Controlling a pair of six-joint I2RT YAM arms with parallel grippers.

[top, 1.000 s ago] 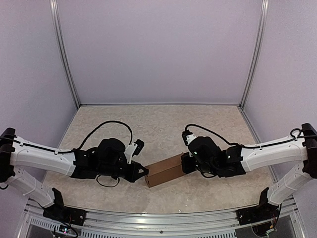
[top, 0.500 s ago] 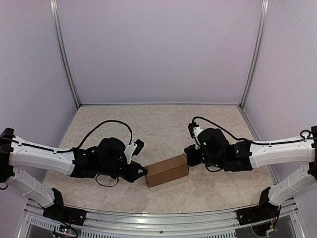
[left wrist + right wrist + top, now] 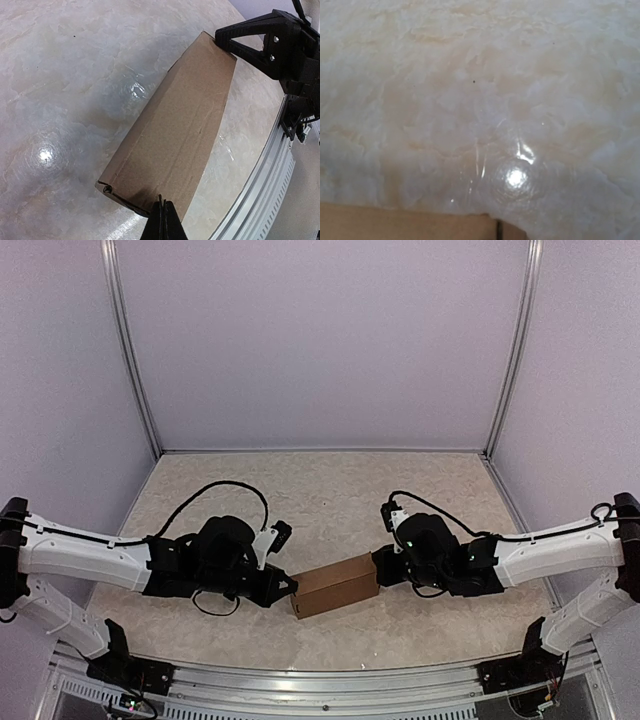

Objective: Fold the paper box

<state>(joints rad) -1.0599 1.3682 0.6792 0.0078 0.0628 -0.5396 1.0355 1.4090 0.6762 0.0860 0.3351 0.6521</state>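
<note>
The paper box (image 3: 335,585) lies on the table as a closed, slim brown cardboard box, slanting from near left to far right. It fills the middle of the left wrist view (image 3: 180,130). My left gripper (image 3: 290,588) is shut, and its tip (image 3: 163,210) touches the box's near left end. My right gripper (image 3: 379,568) is at the box's far right end, and its black fingers (image 3: 250,40) touch that end's corner. Its own fingers are out of the right wrist view, which shows only a strip of cardboard (image 3: 410,227) along the bottom.
The beige marbled tabletop (image 3: 320,500) has grey walls on three sides. An aluminium rail (image 3: 320,680) runs along the near edge and also shows in the left wrist view (image 3: 270,190). Black cables loop over both arms.
My right gripper pulled up and to the right, off the box's end, then came back down against it. The left gripper and the box have hardly moved.
</note>
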